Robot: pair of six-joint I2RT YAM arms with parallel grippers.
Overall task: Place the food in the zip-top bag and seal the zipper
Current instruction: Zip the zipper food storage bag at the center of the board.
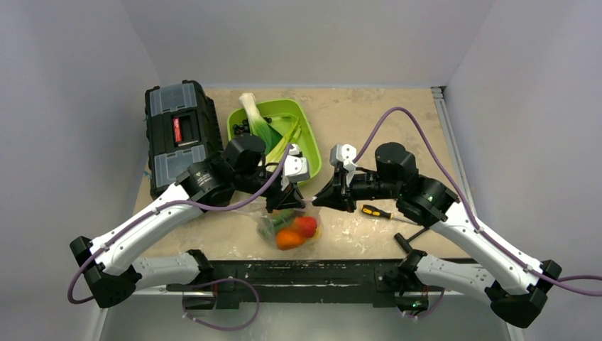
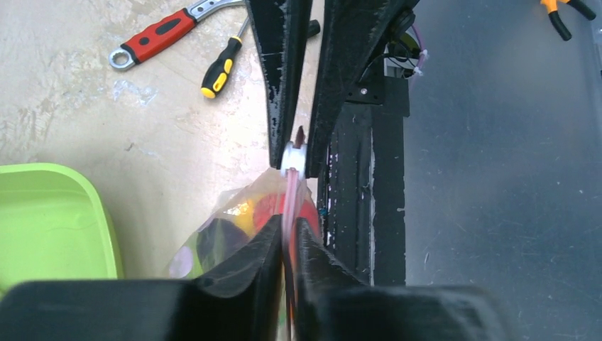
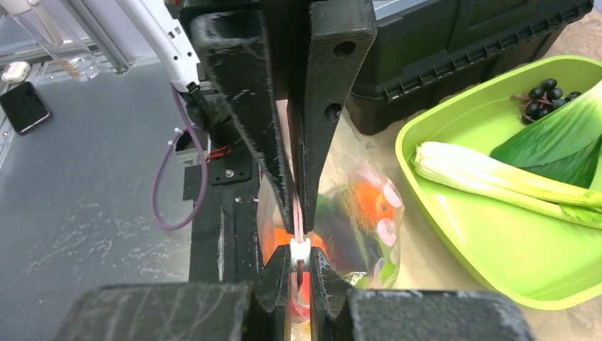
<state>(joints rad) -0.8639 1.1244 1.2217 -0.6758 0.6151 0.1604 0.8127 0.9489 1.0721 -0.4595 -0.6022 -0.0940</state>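
Note:
The clear zip-top bag [image 1: 287, 226] hangs just above the table's front edge between both grippers. Inside it are an orange piece [image 1: 289, 239], a red piece [image 1: 306, 225] and a green piece [image 1: 273, 223]. My left gripper [image 1: 289, 202] is shut on the pale pink zipper strip [image 2: 289, 202]. My right gripper [image 1: 321, 201] is shut on the white slider [image 3: 300, 250] on that strip [image 3: 297, 226]. The two grippers face each other, fingertips close together. The bag [image 3: 358, 227] bulges to the side of the strip.
A green tray [image 1: 235, 122] behind the bag holds a leek [image 3: 490, 179], a leaf and dark grapes [image 3: 537, 97]. A black toolbox [image 1: 177, 131] stands at the left. A yellow-handled screwdriver [image 1: 375, 211] and a red-handled wrench [image 2: 152, 35] lie on the table to the right.

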